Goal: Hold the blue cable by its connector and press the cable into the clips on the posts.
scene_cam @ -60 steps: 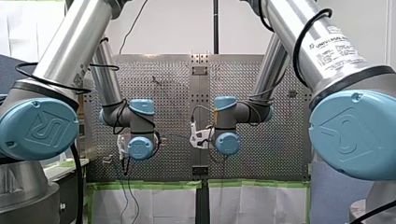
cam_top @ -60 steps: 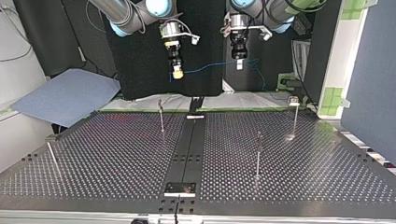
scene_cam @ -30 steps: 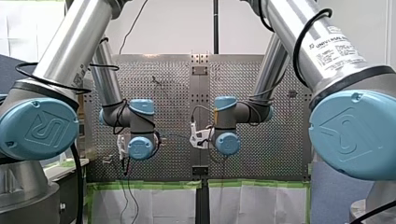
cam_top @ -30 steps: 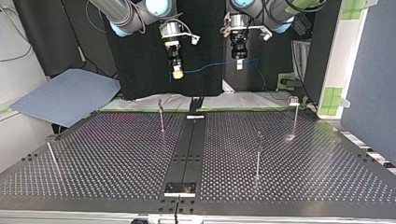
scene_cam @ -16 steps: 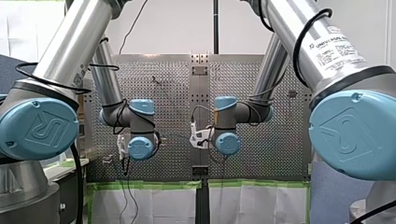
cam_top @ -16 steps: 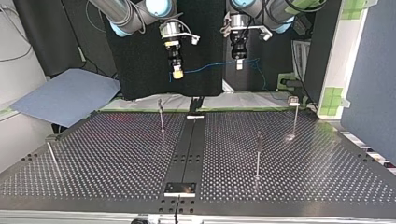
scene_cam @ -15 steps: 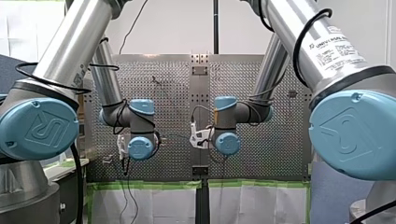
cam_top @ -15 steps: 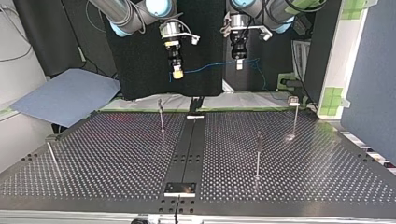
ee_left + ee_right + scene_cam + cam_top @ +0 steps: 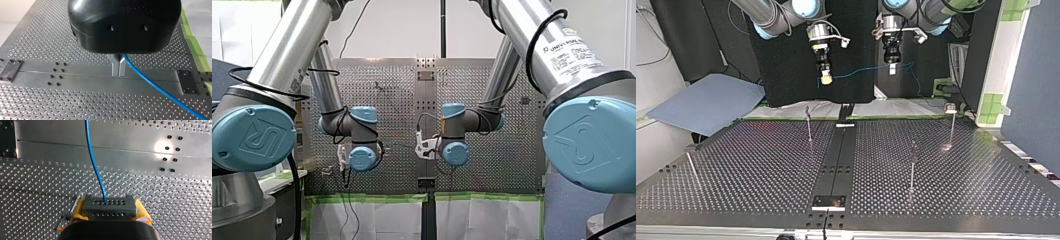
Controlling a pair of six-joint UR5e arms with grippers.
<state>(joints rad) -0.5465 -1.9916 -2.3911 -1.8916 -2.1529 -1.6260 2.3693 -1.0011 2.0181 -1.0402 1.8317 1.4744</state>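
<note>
My right gripper [image 9: 826,78] hangs in the upper middle of the top view, high over the table [image 9: 761,170]. Only its own wrist view shows the grip: yellow pads [image 9: 78,210] are clenched on the dark connector [image 9: 109,207], and the blue cable [image 9: 93,162] runs straight out ahead of it. In the left wrist view, the metal fingers [image 9: 115,66] are pinched together on that cable, which trails away beside them. The top view ties it together: the cable is strung between the two claws, my left gripper [image 9: 892,69] is just right of the other, and the posts [image 9: 808,122] stand below, well apart from the cable. The front view hides both claws behind the wrist joints. Nothing has budged since half a second ago.
</note>
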